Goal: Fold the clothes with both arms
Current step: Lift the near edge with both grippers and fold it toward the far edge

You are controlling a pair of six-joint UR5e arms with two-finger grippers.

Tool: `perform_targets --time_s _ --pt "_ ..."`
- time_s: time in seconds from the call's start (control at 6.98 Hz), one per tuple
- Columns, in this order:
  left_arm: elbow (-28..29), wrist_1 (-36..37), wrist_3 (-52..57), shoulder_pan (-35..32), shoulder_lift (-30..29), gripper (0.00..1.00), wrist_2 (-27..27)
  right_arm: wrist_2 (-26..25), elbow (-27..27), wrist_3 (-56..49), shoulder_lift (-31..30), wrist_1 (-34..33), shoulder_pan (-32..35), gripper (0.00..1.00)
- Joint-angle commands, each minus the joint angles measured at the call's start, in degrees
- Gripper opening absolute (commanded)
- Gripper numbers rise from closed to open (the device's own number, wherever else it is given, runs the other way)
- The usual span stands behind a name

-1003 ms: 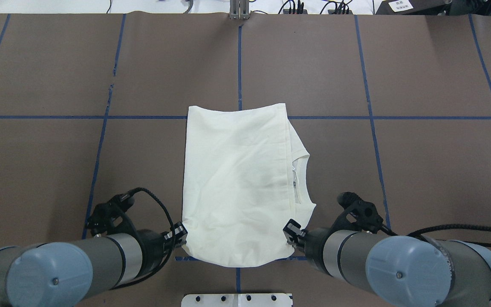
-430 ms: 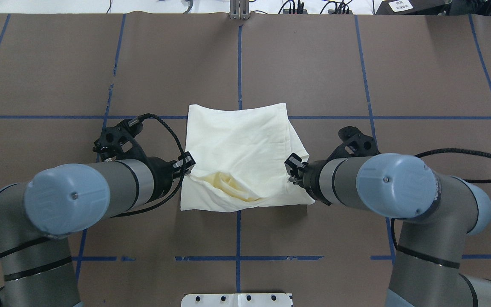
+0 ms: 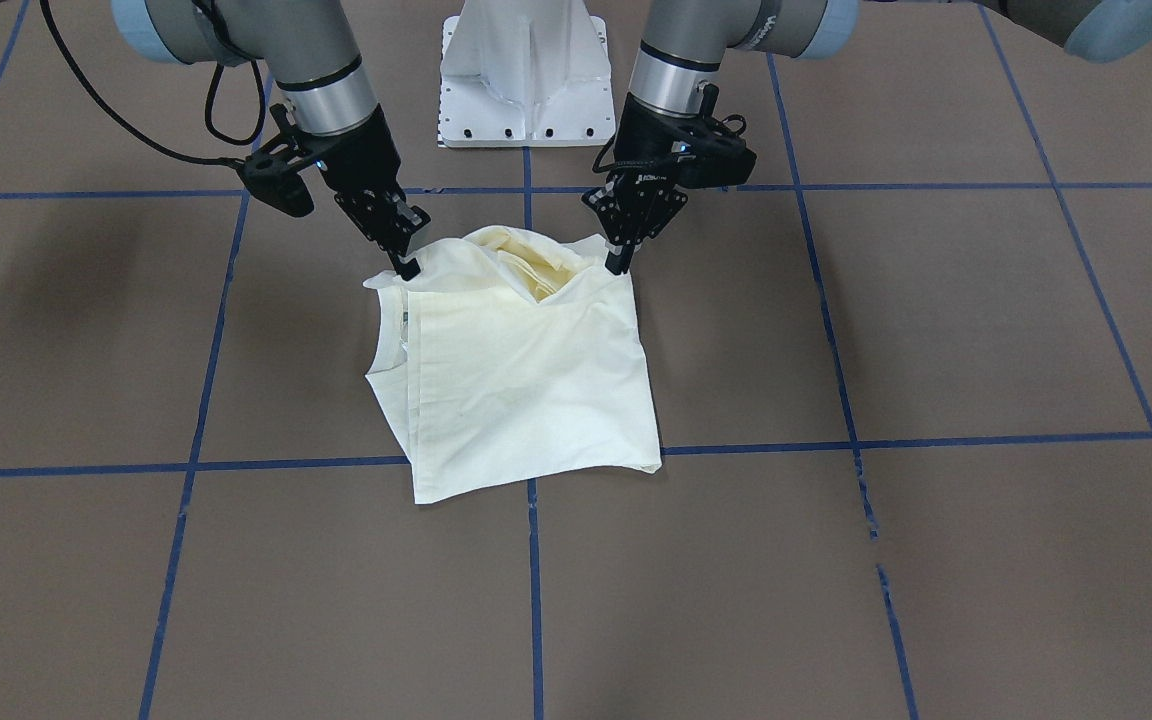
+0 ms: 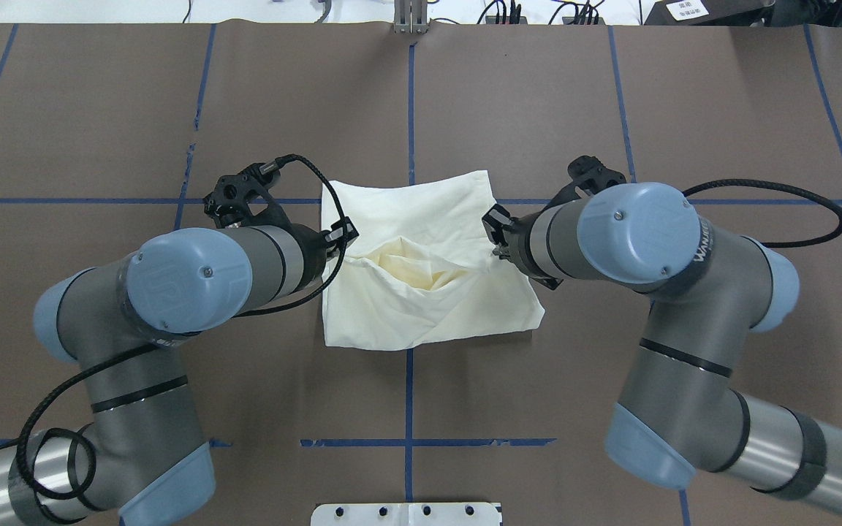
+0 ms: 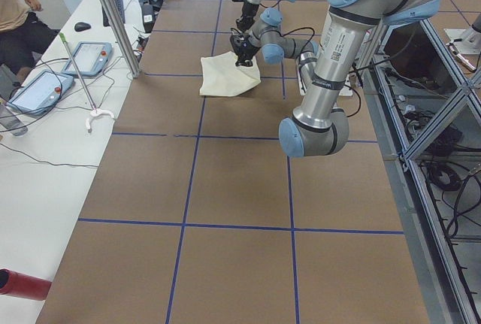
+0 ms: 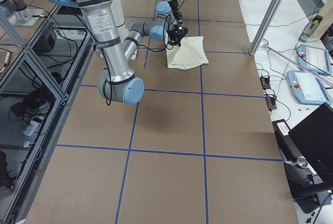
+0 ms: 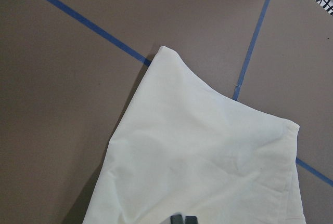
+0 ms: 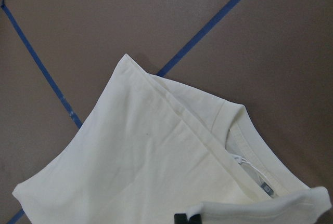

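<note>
The cream T-shirt [image 4: 406,208] lies folded near the table's middle, plain side up, its print hidden. It also shows in the front view [image 3: 526,380]. My left gripper [image 4: 344,232] is shut on the shirt's left near corner and holds it raised, as the front view [image 3: 619,262] shows. My right gripper [image 4: 495,232] is shut on the right near corner, also seen in the front view [image 3: 404,265]. The lifted edge sags between them. In the left wrist view the shirt [image 7: 208,151] spreads ahead. The right wrist view shows the ribbed collar [image 8: 244,141].
The white pedestal base [image 3: 524,70] stands at the robot's side of the brown table [image 4: 172,109], which carries blue tape lines. A metal post [image 4: 410,18] stands at the far edge. Tablets and cables [image 5: 45,83] lie on a side bench.
Both grippers have carried the shirt's near edge up and away from the robot, over the far part. The fold line now lies closer to the table's middle.
</note>
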Motion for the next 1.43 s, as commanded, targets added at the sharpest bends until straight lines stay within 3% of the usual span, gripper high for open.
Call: perform_targets --time_s 0.0,0.43,0.72,1.0,1.29 --pt "8.0 -5.9 1.6 -3.0 -2.2 0.00 0.0 1.2 -9.8 -0.2 6.5 1.6 3.3 0.00" --pt "14.4 -11.8 5.0 -6.1 -3.4 0.00 0.0 4.5 -18.4 -1.4 7.6 10.3 7.1 0.00" --pt "19.9 -14.6 5.0 -6.7 -5.1 0.00 0.0 4.5 -20.8 -2.0 8.4 10.5 7.3 0.00" --pt "24.1 -18.9 7.5 -7.6 -5.4 0.00 0.1 4.5 -27.0 -3.2 12.3 11.0 7.4 0.00" --pt "25.0 -19.7 8.9 -9.8 -5.5 0.00 0.1 4.8 -32.1 -4.3 12.4 18.1 8.7 0.00"
